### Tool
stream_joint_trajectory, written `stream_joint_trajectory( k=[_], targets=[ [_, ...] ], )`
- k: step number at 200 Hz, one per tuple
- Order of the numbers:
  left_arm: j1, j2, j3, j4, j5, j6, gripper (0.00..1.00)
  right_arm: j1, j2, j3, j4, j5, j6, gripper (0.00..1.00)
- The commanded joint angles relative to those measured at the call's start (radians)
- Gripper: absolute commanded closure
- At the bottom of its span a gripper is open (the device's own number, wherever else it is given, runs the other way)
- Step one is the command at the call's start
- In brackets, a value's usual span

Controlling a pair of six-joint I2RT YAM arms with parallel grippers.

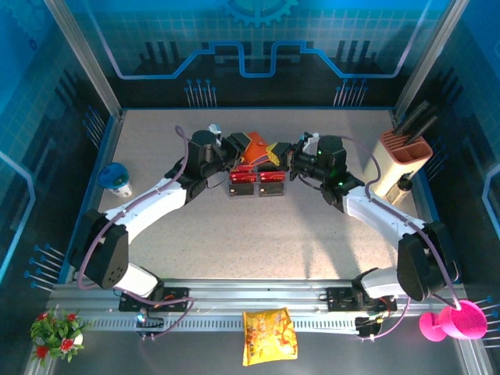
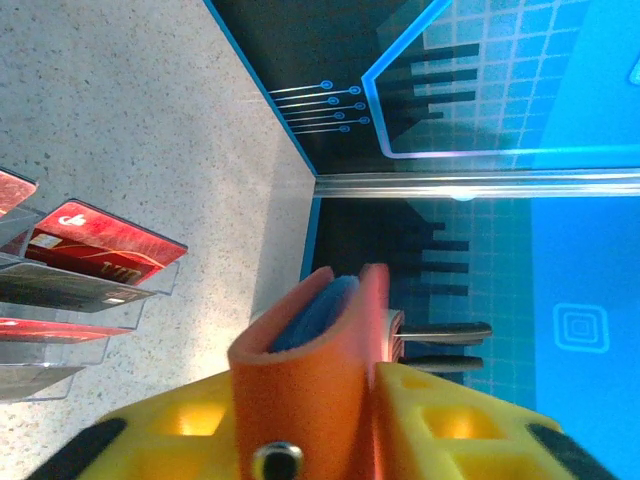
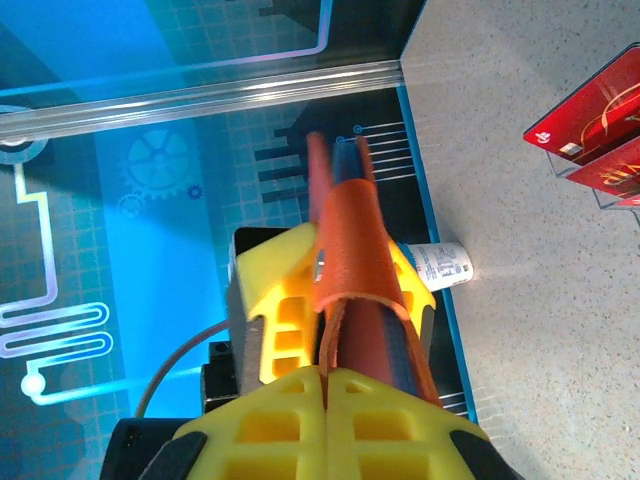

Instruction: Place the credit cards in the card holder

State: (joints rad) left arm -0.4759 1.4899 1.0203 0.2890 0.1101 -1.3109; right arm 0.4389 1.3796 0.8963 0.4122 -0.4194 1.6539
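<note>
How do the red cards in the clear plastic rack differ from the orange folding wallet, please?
The red rectangular cards are thin flat sheets; the orange leather-look folding wallet is a thicker fold with blue lining. The cards lean in a clear plastic rack; the wallet is pinched between the fingers of the left gripper and right gripper. Both are warm-coloured.

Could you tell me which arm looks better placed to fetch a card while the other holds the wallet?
Right, probably. The right gripper has its jaws clamped on the card holder, a hold it is about to release; the left gripper grips its other edge, with the credit cards close beside it.
</note>
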Motion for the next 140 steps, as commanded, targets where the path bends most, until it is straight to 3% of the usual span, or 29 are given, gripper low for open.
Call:
stream_joint_trajectory(
  k=[1,22,38,69,85,113,140],
  targets=[
    [0.0,0.008,-0.017,0.056,0.004,0.003,0.77,0.013,-0.001,-0.001,0.038,0.003,0.005,0.96],
    [0.012,0.005,-0.023,0.055,0.031,0.037,0.84,-0.018,-0.032,-0.036,-0.03,-0.023,-0.05,0.71],
    [0.031,0.004,-0.027,0.063,0.082,0.083,0.86,-0.064,-0.076,-0.064,-0.13,-0.037,-0.12,0.62],
    [0.083,0.021,-0.042,0.097,0.236,0.197,0.86,-0.176,-0.133,-0.023,-0.486,-0.089,-0.391,0.57],
    [0.101,0.036,-0.037,0.093,0.317,0.257,0.86,-0.199,-0.12,0.09,-0.689,-0.08,-0.584,0.55],
    [0.103,0.053,-0.015,0.051,0.402,0.345,0.88,-0.158,-0.054,0.275,-0.961,-0.007,-0.846,0.52],
    [0.102,0.058,0.002,0.04,0.435,0.357,0.89,-0.085,0.001,0.406,-1.065,0.075,-0.952,0.49]
  ],
)
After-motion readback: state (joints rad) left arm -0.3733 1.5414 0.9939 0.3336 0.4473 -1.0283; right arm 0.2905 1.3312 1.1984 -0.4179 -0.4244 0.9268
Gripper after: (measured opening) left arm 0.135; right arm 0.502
